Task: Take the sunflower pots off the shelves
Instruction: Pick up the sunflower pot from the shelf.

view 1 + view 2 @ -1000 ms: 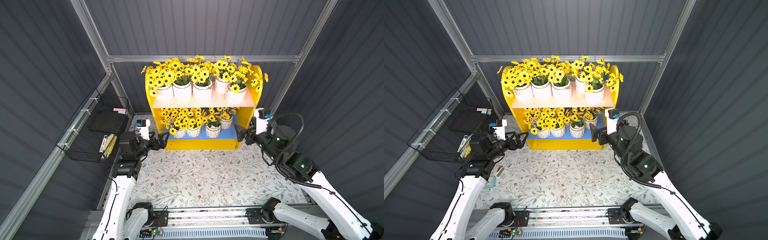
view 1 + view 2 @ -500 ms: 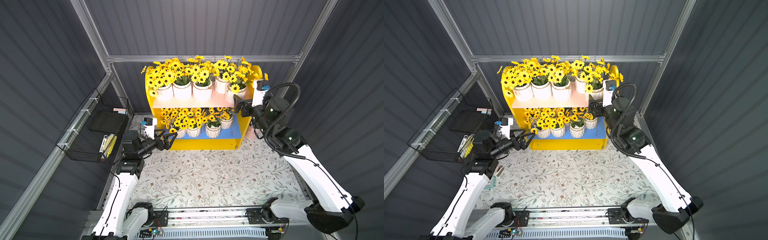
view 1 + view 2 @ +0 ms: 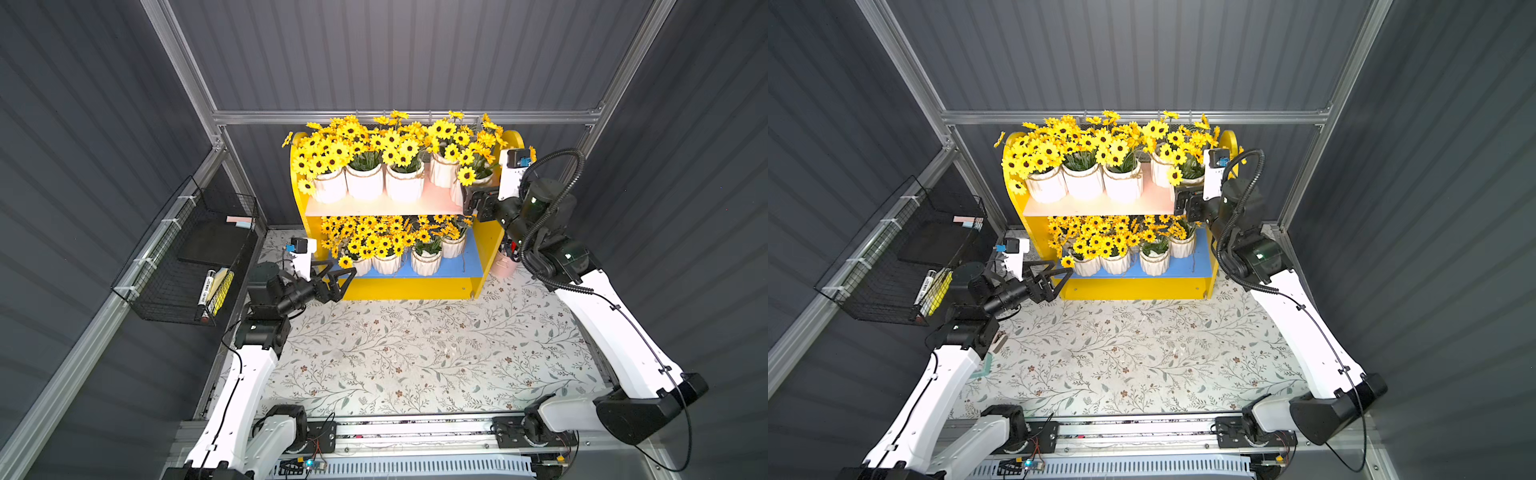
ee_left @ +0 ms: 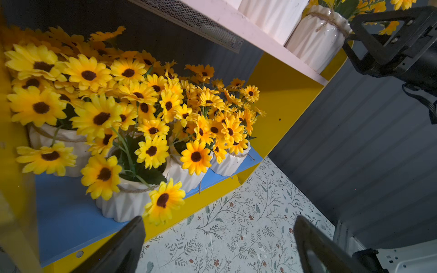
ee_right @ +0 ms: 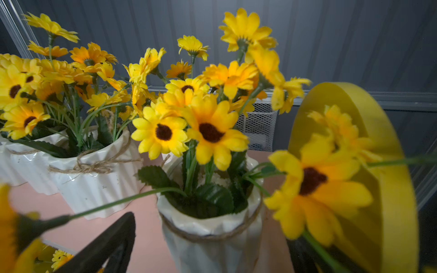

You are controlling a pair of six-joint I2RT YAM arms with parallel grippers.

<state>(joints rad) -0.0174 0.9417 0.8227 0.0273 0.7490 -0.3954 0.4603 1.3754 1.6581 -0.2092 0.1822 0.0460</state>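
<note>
The shelves (image 3: 490, 249) (image 3: 1210, 270) stand at the back, and several sunflower pots fill the pink upper board (image 3: 440, 201) and the blue lower board (image 3: 469, 262). My right gripper (image 3: 478, 201) (image 3: 1183, 201) (image 5: 212, 231) is open at the upper board's right end. Its fingers (image 5: 113, 241) stand either side of the rightmost sunflower pot (image 5: 210, 236), apart from it. My left gripper (image 3: 345, 278) (image 3: 1061, 276) (image 4: 218, 224) is open and holds nothing, low in front of the lower board's left end, close to the front sunflower pot (image 4: 125, 205) there.
A black wire basket (image 3: 187, 257) with markers hangs on the left wall. A pink cup (image 3: 505, 264) stands on the floral cloth (image 3: 415, 345) right of the shelves, under my right arm. White mesh (image 5: 257, 127) sits behind the upper pots.
My right arm rose from lower-board height to the upper board, and its open jaws came round the rightmost pot. My left gripper moved right, toward the lower board's left end.
</note>
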